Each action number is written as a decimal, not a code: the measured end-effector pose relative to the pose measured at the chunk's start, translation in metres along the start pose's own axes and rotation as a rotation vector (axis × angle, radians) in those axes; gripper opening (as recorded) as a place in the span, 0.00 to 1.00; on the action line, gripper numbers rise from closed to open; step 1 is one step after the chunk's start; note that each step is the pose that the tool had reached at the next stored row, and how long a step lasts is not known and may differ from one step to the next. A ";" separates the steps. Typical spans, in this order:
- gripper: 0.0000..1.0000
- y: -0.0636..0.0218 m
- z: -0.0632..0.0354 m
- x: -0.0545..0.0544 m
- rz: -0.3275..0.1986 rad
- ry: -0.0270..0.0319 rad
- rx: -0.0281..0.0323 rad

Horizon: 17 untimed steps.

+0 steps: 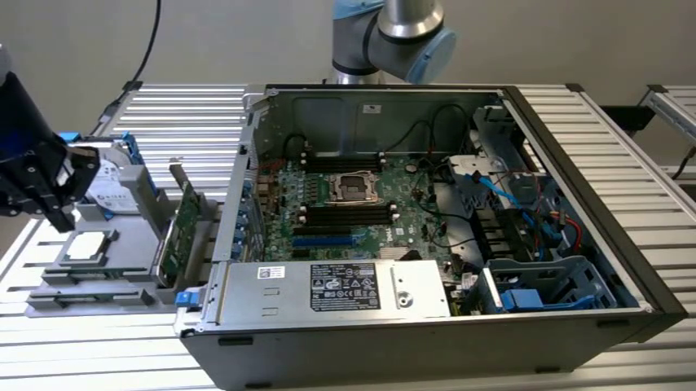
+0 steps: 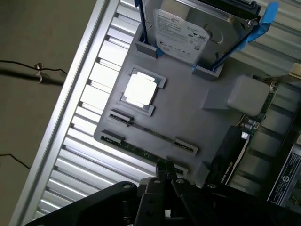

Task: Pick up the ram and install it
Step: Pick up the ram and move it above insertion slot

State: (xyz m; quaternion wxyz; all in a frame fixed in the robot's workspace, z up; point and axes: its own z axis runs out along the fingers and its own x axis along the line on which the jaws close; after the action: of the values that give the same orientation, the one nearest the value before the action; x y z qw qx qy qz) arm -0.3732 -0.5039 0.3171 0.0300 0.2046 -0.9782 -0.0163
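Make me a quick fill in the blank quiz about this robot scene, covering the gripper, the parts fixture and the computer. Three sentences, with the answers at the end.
1. The gripper hangs over the gray fixture with its fingers ____.
2. The hard drive stands in a ____ plastic caddy.
3. The ram rests on the fixture, not inside but ____ the computer case.
Missing words: shut; blue; outside.
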 end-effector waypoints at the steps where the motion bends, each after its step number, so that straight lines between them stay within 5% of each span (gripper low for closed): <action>1: 0.11 0.0000 0.0009 0.000 -0.018 0.0008 0.0010; 17: 0.11 -0.0008 0.0179 -0.001 -0.308 0.0137 0.0161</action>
State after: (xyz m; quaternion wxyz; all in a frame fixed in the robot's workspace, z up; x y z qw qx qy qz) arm -0.3732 -0.5039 0.2992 0.0322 0.3527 -0.9351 -0.0115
